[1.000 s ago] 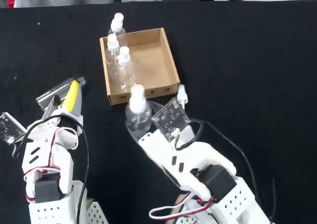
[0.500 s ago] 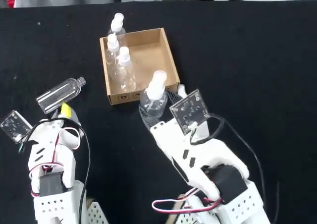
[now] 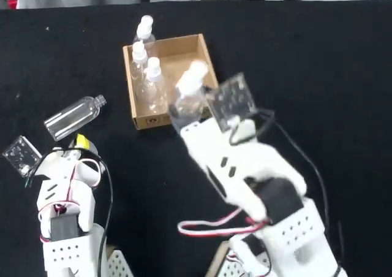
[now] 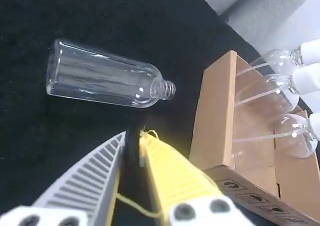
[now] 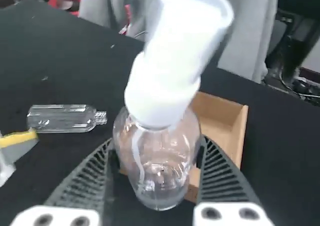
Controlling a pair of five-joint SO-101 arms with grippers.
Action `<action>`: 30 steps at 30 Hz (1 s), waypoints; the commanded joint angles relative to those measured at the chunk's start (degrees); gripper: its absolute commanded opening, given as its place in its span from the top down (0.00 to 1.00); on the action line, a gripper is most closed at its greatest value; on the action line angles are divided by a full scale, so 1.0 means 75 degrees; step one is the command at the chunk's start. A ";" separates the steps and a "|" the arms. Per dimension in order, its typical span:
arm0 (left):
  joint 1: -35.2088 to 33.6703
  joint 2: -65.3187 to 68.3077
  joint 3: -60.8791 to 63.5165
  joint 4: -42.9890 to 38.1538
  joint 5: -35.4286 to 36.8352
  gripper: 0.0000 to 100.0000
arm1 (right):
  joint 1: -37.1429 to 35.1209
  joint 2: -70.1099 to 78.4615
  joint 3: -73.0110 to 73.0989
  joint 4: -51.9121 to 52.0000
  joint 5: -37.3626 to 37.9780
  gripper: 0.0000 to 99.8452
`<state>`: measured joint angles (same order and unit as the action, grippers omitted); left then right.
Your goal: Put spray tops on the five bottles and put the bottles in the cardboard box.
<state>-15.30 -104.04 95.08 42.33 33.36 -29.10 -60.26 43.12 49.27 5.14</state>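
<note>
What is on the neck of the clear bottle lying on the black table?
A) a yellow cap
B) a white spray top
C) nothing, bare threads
C: the lying bottle ends in a bare threaded neck, unlike the capped bottle in the right gripper.

White arms (image 3: pixel 236 163), red-and-white cables (image 3: pixel 208 228), black motors (image 3: pixel 278 197); yellow-and-grey left claw (image 4: pixel 132 146), black-ribbed right claw (image 5: pixel 156 148).
</note>
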 commanded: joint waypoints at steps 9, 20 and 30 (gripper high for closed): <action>-0.0088 -0.0070 -0.0100 -0.0023 -0.0070 0.96 | 0.0985 0.2022 -0.0615 -0.2180 -0.0012 0.90; -0.0088 -0.0070 -0.0100 -0.0023 -0.0070 0.96 | 0.1090 0.3886 -0.0615 -0.4325 0.0023 0.90; -0.0088 -0.0070 -0.0100 -0.0023 -0.0070 0.96 | 0.1664 0.6042 -0.1565 -0.5568 -0.0012 0.90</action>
<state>-15.30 -104.04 95.16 42.33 33.36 -18.90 -17.27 38.37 9.80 5.14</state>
